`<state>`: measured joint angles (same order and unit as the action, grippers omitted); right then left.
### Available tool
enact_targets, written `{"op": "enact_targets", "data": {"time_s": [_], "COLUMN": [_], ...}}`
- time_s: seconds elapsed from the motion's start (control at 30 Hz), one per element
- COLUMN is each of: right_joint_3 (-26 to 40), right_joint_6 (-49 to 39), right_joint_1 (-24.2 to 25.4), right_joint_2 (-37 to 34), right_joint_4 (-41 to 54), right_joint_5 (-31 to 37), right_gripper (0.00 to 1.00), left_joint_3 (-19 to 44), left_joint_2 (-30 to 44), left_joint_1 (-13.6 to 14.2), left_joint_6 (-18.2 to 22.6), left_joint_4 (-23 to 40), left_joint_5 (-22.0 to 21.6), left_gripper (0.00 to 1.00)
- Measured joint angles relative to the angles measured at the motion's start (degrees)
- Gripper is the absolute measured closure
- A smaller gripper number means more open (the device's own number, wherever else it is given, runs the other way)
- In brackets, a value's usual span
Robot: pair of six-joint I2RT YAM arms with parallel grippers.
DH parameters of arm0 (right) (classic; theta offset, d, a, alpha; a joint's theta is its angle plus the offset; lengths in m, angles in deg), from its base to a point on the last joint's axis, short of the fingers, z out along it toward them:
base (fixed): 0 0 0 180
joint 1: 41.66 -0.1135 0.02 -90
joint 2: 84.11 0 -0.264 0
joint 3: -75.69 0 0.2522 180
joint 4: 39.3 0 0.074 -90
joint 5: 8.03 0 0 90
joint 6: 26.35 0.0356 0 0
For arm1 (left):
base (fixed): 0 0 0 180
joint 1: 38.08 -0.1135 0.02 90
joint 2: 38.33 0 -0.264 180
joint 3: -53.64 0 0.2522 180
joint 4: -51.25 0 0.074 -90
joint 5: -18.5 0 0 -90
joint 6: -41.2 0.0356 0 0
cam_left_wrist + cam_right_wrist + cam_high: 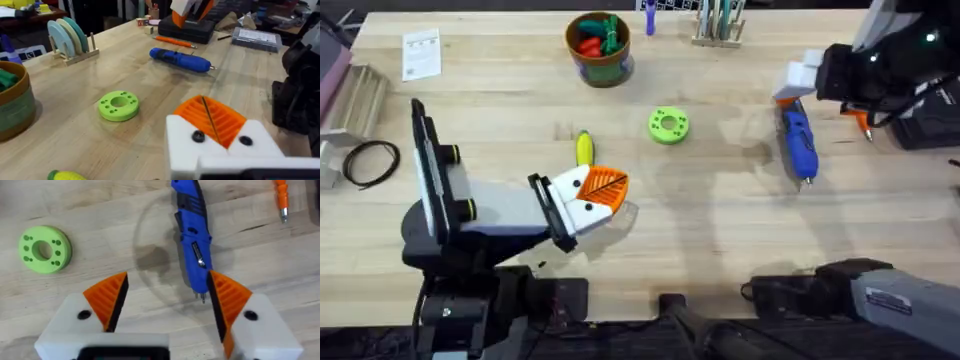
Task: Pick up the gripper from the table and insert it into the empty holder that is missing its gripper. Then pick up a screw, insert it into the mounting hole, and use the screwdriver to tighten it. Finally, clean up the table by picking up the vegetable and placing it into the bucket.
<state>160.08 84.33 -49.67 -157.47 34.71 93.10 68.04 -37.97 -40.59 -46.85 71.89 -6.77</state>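
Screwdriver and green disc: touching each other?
Apart. Overhead shows bare table between the screwdriver and the green disc.

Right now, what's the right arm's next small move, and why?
Probably ease the right gripper forward along the blue screwdriver and down, then close. Its fingers are open, and just the bit end lies between them. The fat body, likely the surer hold, lies flat on the table ahead.

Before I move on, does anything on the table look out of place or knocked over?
Nothing stands out. The bucket stands upright, the screwdriver lies flat by the right gripper, and the vegetable lies loose beside the left gripper.
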Motion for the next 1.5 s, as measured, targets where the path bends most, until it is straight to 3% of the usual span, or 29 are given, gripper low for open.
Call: {"op": "enact_targets", "data": {"time_s": [0.2,0.53,0.9,1.5], "right_joint_3": [-0.02,-0.02,-0.02,-0.02], "right_joint_6": [-1.26,-12.27,-22.54,-26.48], "right_joint_1": [1.88,12.51,12.85,12.85], "right_joint_2": [0.0,-6.6,-16.04,-29.32], "right_joint_4": [-1.81,-4.62,-10.6,-15.67], "right_joint_5": [-0.04,-2.33,-3.45,-4.61], "right_gripper": [0.048,0.047,0.04,0.035], "left_joint_3": [0.0,0.0,0.0,0.0], "left_joint_2": [0.0,0.0,0.0,0.0], "left_joint_1": [0.0,0.0,0.0,0.0], "left_joint_6": [0.02,0.02,0.02,0.02], "left_joint_4": [0.0,0.0,0.0,0.0], "left_joint_5": [0.0,0.0,0.0,0.0], "left_gripper": [0.989,0.989,0.989,0.989]}}
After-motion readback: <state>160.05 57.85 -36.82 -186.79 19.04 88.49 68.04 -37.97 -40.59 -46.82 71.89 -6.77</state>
